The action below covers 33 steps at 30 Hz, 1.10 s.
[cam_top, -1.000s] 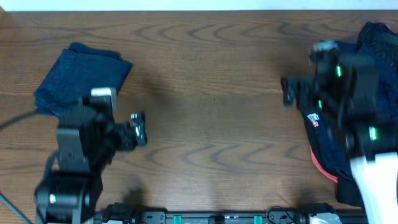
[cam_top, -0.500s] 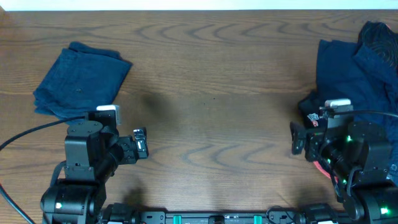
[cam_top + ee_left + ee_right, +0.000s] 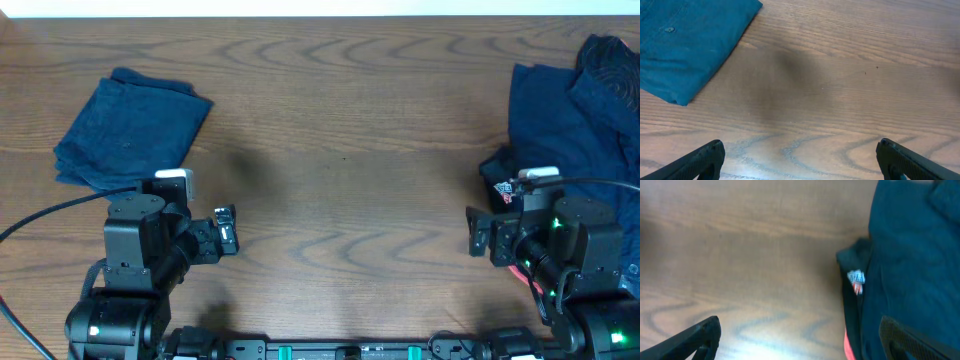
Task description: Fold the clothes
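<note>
At the right edge of the wooden desk [image 3: 340,120] lies the biggest thing in view, a rumpled heap of navy clothes [image 3: 560,110], unfolded, with a darker piece edged in red tucked under its near side. Far left, well apart from it, one navy garment [image 3: 130,130] sits folded into a neat flat rectangle. By my reading, one piece is done and the heap is left. The left tool [image 3: 224,230] and right tool [image 3: 482,235] both hover with jaws wide and hold nothing. The right one is just beside the heap's near corner, where a small white label [image 3: 856,281] shows.
</note>
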### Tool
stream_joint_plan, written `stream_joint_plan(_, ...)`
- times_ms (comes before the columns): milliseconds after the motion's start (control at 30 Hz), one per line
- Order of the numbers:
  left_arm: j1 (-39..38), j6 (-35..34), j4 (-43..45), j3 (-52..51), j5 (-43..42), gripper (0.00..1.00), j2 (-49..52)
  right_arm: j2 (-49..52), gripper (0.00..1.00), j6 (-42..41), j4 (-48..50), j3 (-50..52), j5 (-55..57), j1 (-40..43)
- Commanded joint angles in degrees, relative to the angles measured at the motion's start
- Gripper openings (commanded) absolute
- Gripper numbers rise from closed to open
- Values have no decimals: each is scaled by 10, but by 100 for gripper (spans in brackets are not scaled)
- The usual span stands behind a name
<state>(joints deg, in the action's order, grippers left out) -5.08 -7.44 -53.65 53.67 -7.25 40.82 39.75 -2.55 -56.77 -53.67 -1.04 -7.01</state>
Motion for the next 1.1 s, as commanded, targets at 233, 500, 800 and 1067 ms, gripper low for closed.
stream_joint_plan(233,1,0,-1,0,7,98,0,-85,99,5,142,119,2,15)
stream_joint_plan(500,1,0,-1,0,7,98,0,-269,99,5,226,271,-12,26)
stream_joint_plan(800,1,0,-1,0,7,98,0,-392,99,74,324,365,-43,48)
stream_joint_plan(1067,1,0,-1,0,7,98,0,-395,99,207,519,488,-54,52)
